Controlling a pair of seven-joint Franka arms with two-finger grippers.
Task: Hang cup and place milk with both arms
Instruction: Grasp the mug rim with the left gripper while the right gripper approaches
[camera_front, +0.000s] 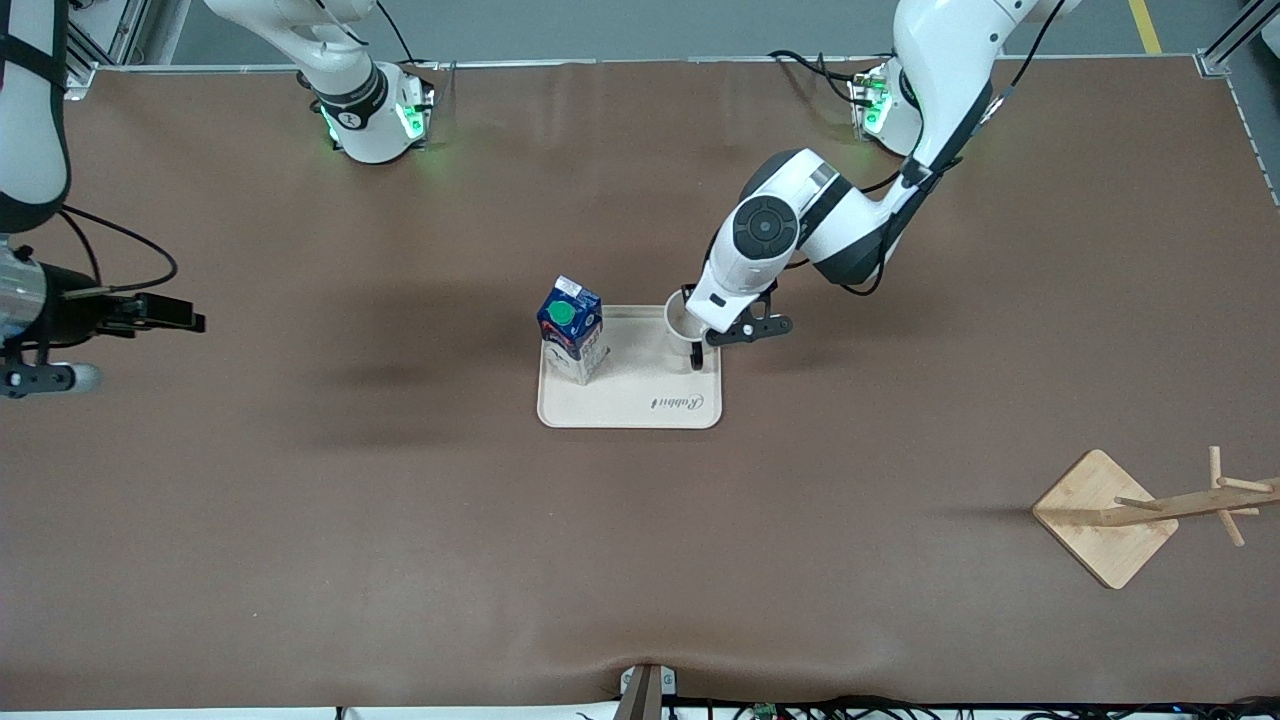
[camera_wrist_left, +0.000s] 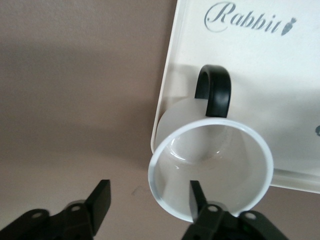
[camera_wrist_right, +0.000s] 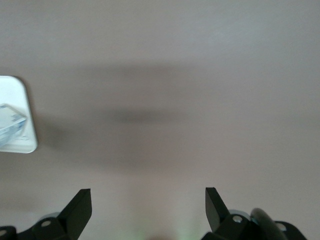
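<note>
Your left arm reaches down from its base with the elbow folded, wrist pitched over the tray (camera_front: 640, 405); the left gripper (camera_wrist_left: 150, 197) straddles the wall of the cup (camera_wrist_left: 212, 165), one finger (camera_wrist_left: 196, 196) inside the bowl, the other (camera_wrist_left: 101, 196) outside it over the mat, jaws apart and not yet pressing the wall. The cup stands upright at the tray's corner toward the left arm's end, farther from the front camera; glossy white, round mouth, black loop handle (camera_wrist_left: 216, 90) turned toward the tray's printed script. The milk (camera_front: 572, 330) stands on the same tray at the right arm's end: gable-top carton, dark blue top, round green cap. Tray is pale, flat, with rounded corners. Your right arm is moving in, the right gripper (camera_wrist_right: 148, 207) released wide over bare brown mat (camera_front: 300, 500). A wooden rack (camera_front: 1150, 510) with pegs on a square base stands near the left arm's end, nearer the front camera
</note>
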